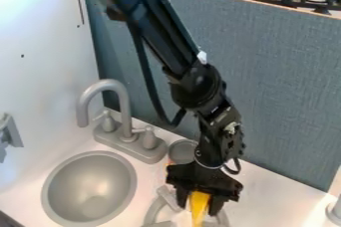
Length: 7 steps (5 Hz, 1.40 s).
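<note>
The gripper [198, 205] hangs low at the bottom of the view, right of the sink, over the white counter. Its two fingers are shut on a yellow object [198, 215], which points downward and runs toward the view's lower edge. What kind of object it is, I cannot tell. Beneath and beside the fingers lies a grey curved rack-like piece [153, 213], partly hidden by the gripper. Just behind the wrist, against the blue-grey wall, sits a small round grey dish [182, 150].
A grey round sink basin [90, 188] lies at the left, with a grey faucet [120, 104] and handles behind it. The blue-grey panel [279, 86] rises behind the counter [273, 196]. A grey piece [335, 211] stands at the right edge.
</note>
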Each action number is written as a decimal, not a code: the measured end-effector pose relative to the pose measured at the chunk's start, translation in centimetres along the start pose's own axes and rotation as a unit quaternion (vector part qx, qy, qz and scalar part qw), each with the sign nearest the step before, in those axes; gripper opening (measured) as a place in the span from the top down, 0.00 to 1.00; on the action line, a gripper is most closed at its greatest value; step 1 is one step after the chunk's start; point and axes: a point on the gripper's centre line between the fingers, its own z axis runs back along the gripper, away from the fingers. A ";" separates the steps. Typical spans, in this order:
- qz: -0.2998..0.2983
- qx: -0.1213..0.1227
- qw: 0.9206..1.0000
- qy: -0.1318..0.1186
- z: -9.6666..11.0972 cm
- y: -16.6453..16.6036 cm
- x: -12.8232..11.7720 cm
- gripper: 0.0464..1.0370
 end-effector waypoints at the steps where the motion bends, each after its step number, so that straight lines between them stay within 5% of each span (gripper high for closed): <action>1: 0.025 0.018 0.999 0.019 -0.7 0.9 0.4 0.33; 3: 0.056 0.065 0.996 0.037 -1.0 2.0 1.5 0.33; 5: 0.070 0.056 0.995 0.048 -1.6 2.7 1.1 0.33; 6: 0.077 0.067 0.994 0.049 -1.9 3.2 0.4 0.28; 7: 0.065 0.077 0.994 0.039 -1.8 1.9 -0.5 0.06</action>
